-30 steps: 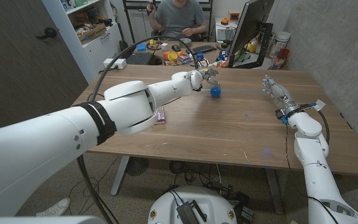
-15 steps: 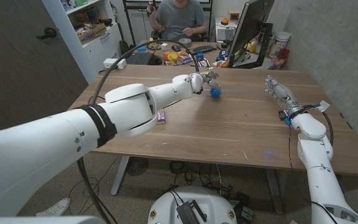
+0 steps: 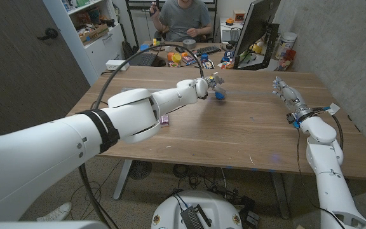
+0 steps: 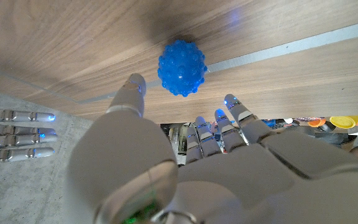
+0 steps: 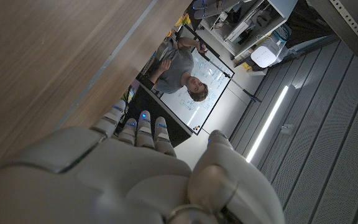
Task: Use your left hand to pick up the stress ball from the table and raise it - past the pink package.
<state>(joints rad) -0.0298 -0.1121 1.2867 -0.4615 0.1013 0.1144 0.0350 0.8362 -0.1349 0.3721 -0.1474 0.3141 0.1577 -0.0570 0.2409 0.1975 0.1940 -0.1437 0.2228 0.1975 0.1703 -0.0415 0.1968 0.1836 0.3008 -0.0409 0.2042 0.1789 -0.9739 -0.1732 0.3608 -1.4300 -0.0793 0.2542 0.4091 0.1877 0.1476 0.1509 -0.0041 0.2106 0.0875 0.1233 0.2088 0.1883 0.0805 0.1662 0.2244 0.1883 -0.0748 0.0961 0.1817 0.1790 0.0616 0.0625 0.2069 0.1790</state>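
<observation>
Left robot hand (image 3: 212, 81) is open, reached far out over the worktop (image 3: 234, 133), right at the stress ball (image 3: 220, 94). Ball sits on the wood just off its fingertips. From the head view I can't tell touching vs. a hair apart.

Left wrist view is clearer: blue knobbly stress ball (image 4: 183, 67) lies on the worktop (image 4: 61, 43) directly ahead of the robot hand (image 4: 166, 155), thumb to one side of it, other fingers (image 4: 229, 124) to the other side and short of it. Nothing has closed on it; looks like a gap all round. My read: the hand is spread like this to straddle the ball before closing, so this is pre-grasp, pick not yet made.

Pink package (image 3: 164, 119) is back along the left forearm, beside it and well behind the robot hand, mostly hidden by the arm. It's on the near side of the ball, so it doesn't block the approach; it looks to serve as the reference for the raise.

Right robot hand (image 3: 286, 91) is well off to the side of the left one, over the worktop's far right part, fingers extended and apart, holding nothing. Right wrist view shows the same hand (image 5: 142, 168) empty above bare wood. Likely parked clear, since the task is left-hand only.

Risk, as I judge it: ball is round and free, an uneven close could roll it away.
</observation>
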